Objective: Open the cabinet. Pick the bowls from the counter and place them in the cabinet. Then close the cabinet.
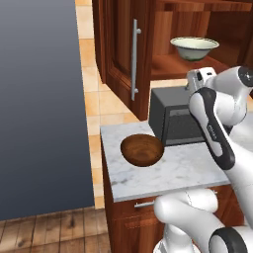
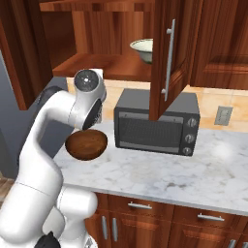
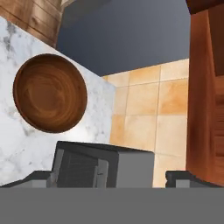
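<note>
The cabinet stands open, its left door (image 1: 118, 49) and right door (image 2: 169, 48) both swung out. The pale cream-green bowl (image 1: 194, 48) (image 2: 143, 50) rests on the cabinet's lower shelf. The dark brown wooden bowl (image 1: 142, 149) (image 2: 86, 144) (image 3: 49, 92) sits on the marble counter (image 1: 168, 173) (image 2: 160, 174), left of the microwave. My gripper (image 3: 113, 177) is open and empty, hovering above the microwave and below the shelf, looking toward the counter's left end. The brown bowl lies off to its side, apart from the fingers.
A dark grey microwave (image 1: 173, 118) (image 2: 155, 126) (image 3: 96, 166) stands on the counter under the cabinet. A tall grey-blue panel (image 1: 39, 99) borders the counter's left end. The open right door hangs over the microwave's front. A wall outlet (image 2: 223, 115) sits on the tiles.
</note>
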